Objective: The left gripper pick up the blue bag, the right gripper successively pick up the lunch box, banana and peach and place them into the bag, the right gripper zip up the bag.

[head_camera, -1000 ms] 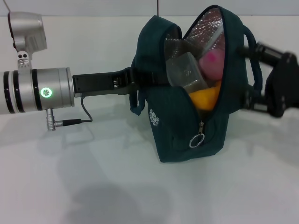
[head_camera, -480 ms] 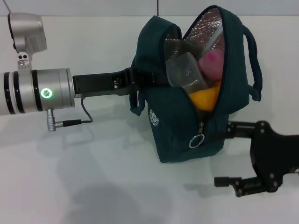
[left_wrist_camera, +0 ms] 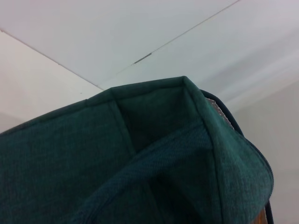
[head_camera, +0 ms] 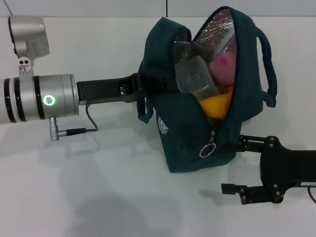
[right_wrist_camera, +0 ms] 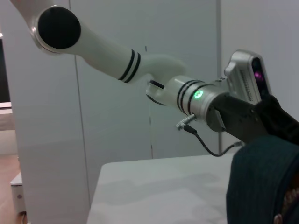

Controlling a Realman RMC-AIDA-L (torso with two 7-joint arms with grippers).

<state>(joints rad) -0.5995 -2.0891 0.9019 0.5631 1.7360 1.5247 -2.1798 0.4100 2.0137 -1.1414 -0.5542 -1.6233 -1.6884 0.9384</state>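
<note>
Left gripper (head_camera: 143, 89) hidden behind blue bag (head_camera: 187, 138)

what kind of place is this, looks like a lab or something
Probably a robot test lab, not a kitchen: a bare white table, plain white wall panels, and two robot arms working a blue bag.

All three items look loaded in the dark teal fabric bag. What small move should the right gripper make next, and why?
Probably ease the open right gripper up and left to the silver ring-pull on the dark teal fabric bag. The clear lunch box, pink peach and yellow banana sit inside, the zipper is unzipped, and the left gripper holds the bag.
</note>
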